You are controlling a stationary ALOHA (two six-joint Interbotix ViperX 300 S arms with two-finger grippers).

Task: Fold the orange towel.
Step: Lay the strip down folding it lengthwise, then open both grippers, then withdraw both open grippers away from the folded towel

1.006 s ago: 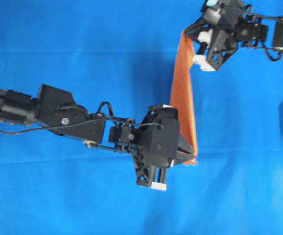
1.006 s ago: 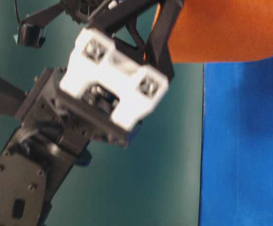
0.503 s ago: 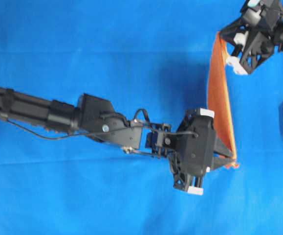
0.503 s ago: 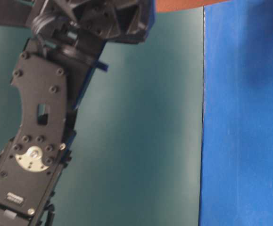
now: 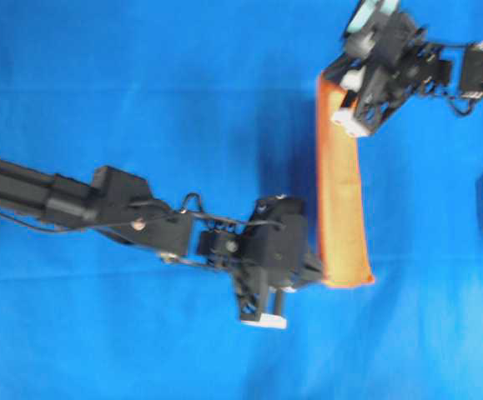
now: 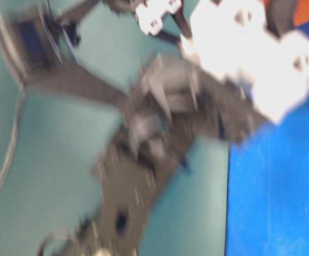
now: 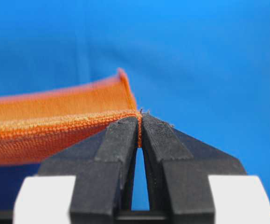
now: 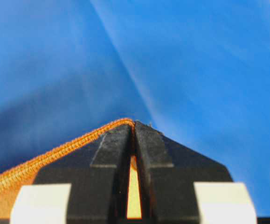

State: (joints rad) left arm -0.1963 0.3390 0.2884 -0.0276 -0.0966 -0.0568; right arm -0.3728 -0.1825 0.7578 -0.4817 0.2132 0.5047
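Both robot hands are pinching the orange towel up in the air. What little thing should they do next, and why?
Probably lower it together onto the blue cloth. The left tool and right tool each pinch a corner, and the orange towel hangs stretched between them, not yet laid flat.

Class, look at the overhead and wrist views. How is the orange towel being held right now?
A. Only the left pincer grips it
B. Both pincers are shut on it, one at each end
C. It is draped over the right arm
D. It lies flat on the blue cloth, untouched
B: the orange towel stretches as a strip between the left pincer and the right pincer, each pinching its hem.
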